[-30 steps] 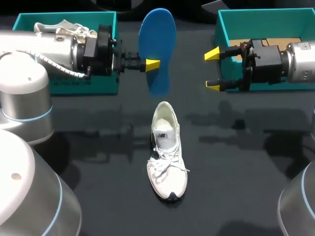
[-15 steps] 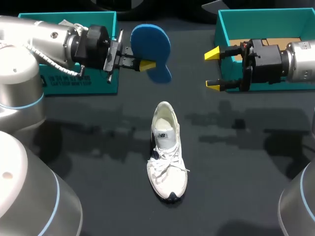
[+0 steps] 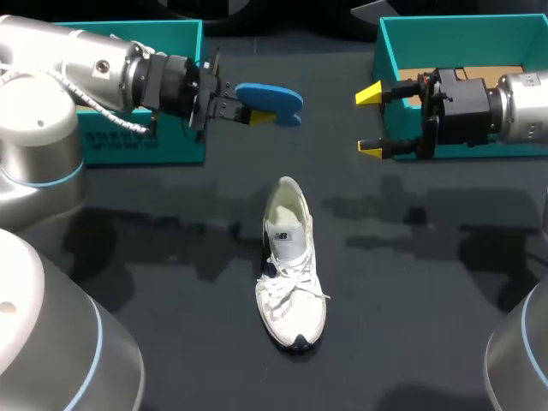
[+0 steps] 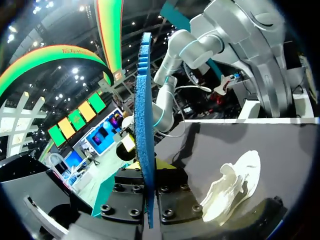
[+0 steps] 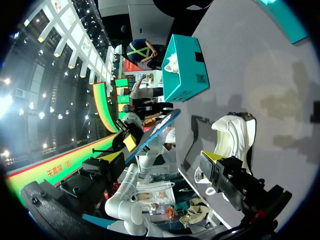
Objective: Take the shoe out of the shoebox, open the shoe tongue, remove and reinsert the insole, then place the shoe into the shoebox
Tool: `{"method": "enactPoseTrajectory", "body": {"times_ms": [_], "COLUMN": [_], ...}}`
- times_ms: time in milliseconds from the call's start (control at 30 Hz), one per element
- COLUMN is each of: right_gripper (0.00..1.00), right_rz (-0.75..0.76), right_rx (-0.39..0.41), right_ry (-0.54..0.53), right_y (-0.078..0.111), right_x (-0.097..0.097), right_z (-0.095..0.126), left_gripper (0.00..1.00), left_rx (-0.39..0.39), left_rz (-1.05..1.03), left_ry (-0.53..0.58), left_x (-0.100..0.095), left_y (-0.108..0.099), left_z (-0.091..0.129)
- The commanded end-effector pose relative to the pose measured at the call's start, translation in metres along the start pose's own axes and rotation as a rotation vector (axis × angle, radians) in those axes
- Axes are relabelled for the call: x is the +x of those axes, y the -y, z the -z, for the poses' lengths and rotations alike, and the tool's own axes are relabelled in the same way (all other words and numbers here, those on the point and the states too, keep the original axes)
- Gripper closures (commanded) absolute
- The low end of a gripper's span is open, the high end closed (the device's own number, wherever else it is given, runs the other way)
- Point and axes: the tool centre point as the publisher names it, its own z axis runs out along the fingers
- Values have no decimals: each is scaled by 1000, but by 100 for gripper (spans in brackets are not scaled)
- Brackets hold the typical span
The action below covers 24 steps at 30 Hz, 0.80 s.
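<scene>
A white shoe lies in the middle of the black table, toe toward the near edge, its opening empty. My left gripper hangs above the table behind the shoe, shut on a blue insole that is tipped up, nearly edge-on to the head camera. In the left wrist view the insole runs edge-on between the fingers of that gripper, with the shoe off to one side on the table. My right gripper stands open and empty in front of the right box; its view shows the shoe and the insole.
A teal shoebox stands at the back left behind my left arm. A second teal box with brown card inside stands at the back right. Dark table surface surrounds the shoe.
My left wrist has turned, swinging the insole from face-on to nearly edge-on in the head view. The right arm and the shoe have not moved.
</scene>
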Motion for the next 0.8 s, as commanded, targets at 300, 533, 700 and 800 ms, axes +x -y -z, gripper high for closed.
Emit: {"method": "enactPoseTrajectory", "body": {"times_ms": [300, 533, 700, 800], "right_gripper": [0, 0, 0, 0], "right_rz": [-1, -1, -1, -1], "right_rx": [-2, -2, -2, -2], "right_ry": [2, 2, 2, 2], "right_y": [0, 0, 0, 0], "right_x": [0, 0, 0, 0], "right_z": [-1, -1, -1, -1], "left_gripper": [100, 100, 100, 100], "left_rx": [7, -49, -233, -244], "left_rz": [-337, -455, -800, -833], "left_ry": [259, 298, 340, 347], "left_x": [3, 0, -2, -3], "left_y": [4, -2, -9, -10], "left_z": [3, -1, -4, -1]}}
